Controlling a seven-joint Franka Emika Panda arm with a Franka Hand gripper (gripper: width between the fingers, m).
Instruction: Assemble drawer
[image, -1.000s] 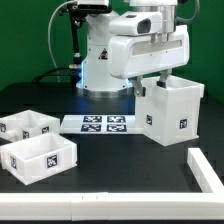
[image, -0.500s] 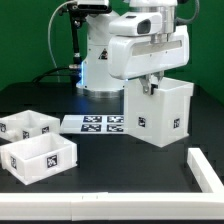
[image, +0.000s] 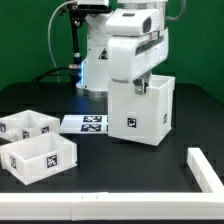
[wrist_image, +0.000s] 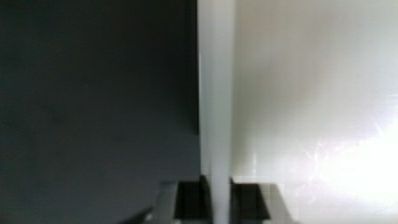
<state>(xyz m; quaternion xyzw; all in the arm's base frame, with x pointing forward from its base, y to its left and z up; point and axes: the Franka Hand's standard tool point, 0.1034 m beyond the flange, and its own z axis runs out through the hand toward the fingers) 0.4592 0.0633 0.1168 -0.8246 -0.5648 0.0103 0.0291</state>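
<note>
The large white cube shell (image: 142, 112) of the drawer stands on the black table, right of centre in the exterior view, with a square tag on its near face. My gripper (image: 138, 86) comes down from above and is shut on the shell's near-left top wall. In the wrist view the thin white wall (wrist_image: 215, 100) runs between my two dark fingertips (wrist_image: 185, 203), with the shell's pale inside on one side and dark table on the other. Two small white open trays (image: 26, 126) (image: 38, 157) lie at the exterior view's left.
The marker board (image: 85, 124) lies flat between the trays and the shell, partly covered by the shell. A white L-shaped rail (image: 206, 170) runs along the front and right edges of the table. The robot base stands behind.
The cube shell has slid toward the exterior view's left with my gripper on its wall, now overlapping the marker board. The trays have not moved.
</note>
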